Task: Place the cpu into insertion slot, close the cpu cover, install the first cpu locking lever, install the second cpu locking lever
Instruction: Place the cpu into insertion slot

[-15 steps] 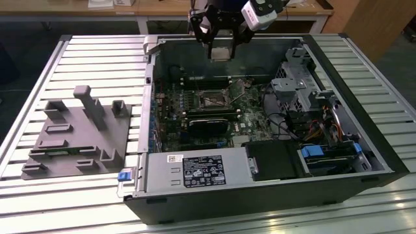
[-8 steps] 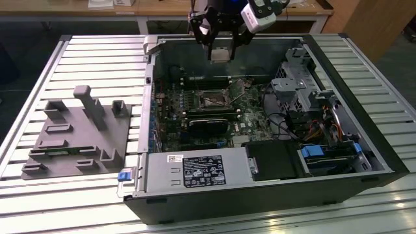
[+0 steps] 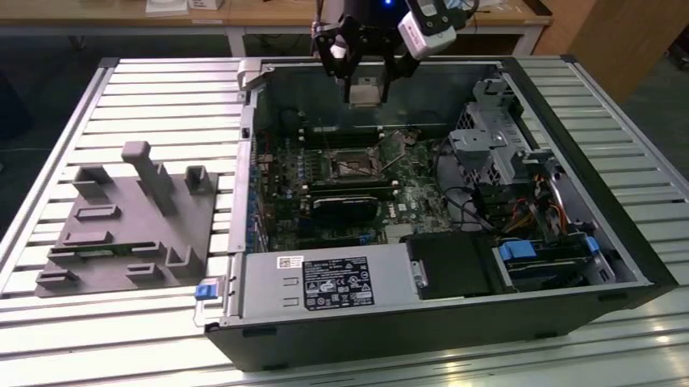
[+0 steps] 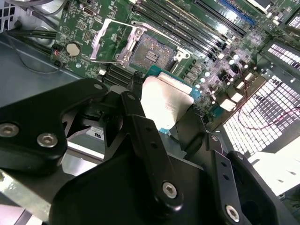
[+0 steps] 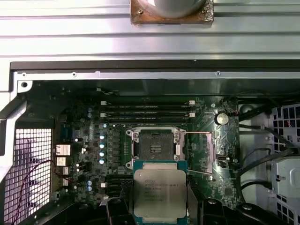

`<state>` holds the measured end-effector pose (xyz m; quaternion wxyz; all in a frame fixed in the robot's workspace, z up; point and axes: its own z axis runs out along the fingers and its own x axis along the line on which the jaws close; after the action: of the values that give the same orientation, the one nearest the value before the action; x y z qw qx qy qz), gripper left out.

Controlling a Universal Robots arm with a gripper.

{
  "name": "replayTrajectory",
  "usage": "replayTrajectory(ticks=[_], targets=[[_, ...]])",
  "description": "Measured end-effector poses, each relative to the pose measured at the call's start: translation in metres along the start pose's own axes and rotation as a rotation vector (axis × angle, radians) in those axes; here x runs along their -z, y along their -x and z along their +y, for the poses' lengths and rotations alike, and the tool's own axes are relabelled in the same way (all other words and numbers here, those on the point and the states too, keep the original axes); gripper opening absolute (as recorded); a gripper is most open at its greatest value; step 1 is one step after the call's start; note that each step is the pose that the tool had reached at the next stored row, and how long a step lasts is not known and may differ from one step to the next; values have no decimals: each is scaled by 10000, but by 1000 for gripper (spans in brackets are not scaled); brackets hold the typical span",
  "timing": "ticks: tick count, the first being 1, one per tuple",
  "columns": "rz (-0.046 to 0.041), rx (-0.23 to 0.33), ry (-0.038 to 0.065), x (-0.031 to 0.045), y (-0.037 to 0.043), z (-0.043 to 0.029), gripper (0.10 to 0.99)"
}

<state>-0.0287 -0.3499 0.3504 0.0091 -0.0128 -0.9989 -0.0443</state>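
My gripper [image 3: 366,81] hangs above the back of the open computer case [image 3: 603,242], shut on the cpu [image 3: 366,91], a small square chip with a silver top. In both wrist views the cpu [image 5: 159,192] [image 4: 166,101] sits between the black fingers [image 4: 140,122], held in the air short of the insertion slot [image 5: 155,147] [image 4: 150,51]. The slot [image 3: 350,167] is bare, with a dark centre and a silvery rim. The cpu cover [image 4: 112,42] [image 5: 199,152] is swung open beside it.
A grey fixture block [image 3: 129,218] stands on the slatted table at the exterior view's left. Inside the case are the power supply [image 3: 323,282], a black graphics card [image 3: 344,205], a drive cage [image 3: 495,145], loose cables [image 3: 528,218] and memory slots [image 5: 147,110].
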Motion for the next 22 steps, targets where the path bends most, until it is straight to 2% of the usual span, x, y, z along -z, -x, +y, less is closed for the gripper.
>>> replayTrajectory(ticks=[10, 17, 22], targets=[[0, 0, -5, -73, 1, -2, 537], [-2, 0, -3, -160, 2, 15, 537], [0, -1, -6, -251, 3, 28, 537]])
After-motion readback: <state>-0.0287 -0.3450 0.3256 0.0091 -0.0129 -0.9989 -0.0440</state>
